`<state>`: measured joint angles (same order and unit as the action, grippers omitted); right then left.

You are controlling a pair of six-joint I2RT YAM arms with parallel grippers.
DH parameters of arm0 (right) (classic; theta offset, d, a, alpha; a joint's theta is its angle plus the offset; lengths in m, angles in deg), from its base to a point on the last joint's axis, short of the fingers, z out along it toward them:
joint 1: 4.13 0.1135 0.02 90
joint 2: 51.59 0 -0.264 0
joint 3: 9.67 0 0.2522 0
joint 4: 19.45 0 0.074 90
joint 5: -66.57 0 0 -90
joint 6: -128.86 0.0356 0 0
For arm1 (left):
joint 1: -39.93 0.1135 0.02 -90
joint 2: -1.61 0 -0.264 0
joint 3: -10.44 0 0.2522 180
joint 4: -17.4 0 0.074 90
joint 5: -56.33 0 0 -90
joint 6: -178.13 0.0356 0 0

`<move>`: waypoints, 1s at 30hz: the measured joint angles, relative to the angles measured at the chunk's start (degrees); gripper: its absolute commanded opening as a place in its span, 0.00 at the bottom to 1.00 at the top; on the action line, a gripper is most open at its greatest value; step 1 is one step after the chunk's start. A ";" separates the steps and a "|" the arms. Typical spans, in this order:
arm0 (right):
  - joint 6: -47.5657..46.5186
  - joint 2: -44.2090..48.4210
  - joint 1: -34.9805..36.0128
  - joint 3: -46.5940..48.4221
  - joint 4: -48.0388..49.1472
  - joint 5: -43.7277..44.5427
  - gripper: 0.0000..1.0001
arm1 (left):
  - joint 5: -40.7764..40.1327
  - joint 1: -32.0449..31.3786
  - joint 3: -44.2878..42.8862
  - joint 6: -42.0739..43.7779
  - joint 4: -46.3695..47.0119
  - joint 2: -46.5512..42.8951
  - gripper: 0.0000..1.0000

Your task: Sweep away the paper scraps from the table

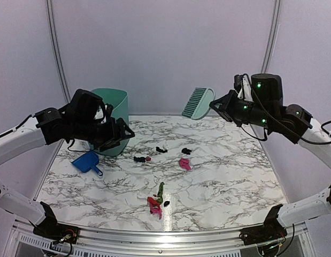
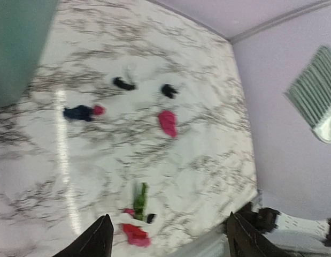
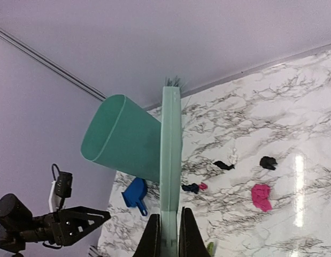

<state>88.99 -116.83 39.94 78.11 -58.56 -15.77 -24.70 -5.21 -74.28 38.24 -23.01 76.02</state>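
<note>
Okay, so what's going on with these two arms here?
The right gripper is shut on the mint-green brush, holding it up off the table. The left gripper is open and empty near the green bin. The blue dustpan lies on the table, and the paper scraps are scattered, unswept.

White marble-patterned tabletop (image 1: 240, 171) lies bare right of the crumpled paper scraps (image 1: 184, 164) — at back left, a tall mint-green bin (image 1: 120, 101) and blue plastic dustpan (image 1: 85, 161) block the way.

wrist views, seemingly high, share table (image 1: 235, 182)
</note>
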 measured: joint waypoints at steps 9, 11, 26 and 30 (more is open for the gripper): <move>-9.03 -9.64 -6.58 3.19 -14.73 -0.70 0.00 | -26.29 1.46 10.58 -2.73 -20.22 -3.43 0.70; -10.21 -9.70 -7.34 3.19 -16.28 -0.76 0.00 | -27.96 3.93 13.07 -3.58 -22.03 -2.49 0.69; -16.22 -9.51 -9.09 3.48 -18.78 -2.95 0.00 | -26.47 10.03 12.76 -8.85 -17.44 18.38 0.63; -17.05 -10.14 -9.11 4.13 -18.93 -3.72 0.00 | -25.73 10.27 12.17 -10.69 -13.97 21.81 0.58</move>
<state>71.94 -126.97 30.83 82.24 -77.48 -19.48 -50.42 5.06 -62.10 27.55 -36.98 97.83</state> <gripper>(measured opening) 0.038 0.610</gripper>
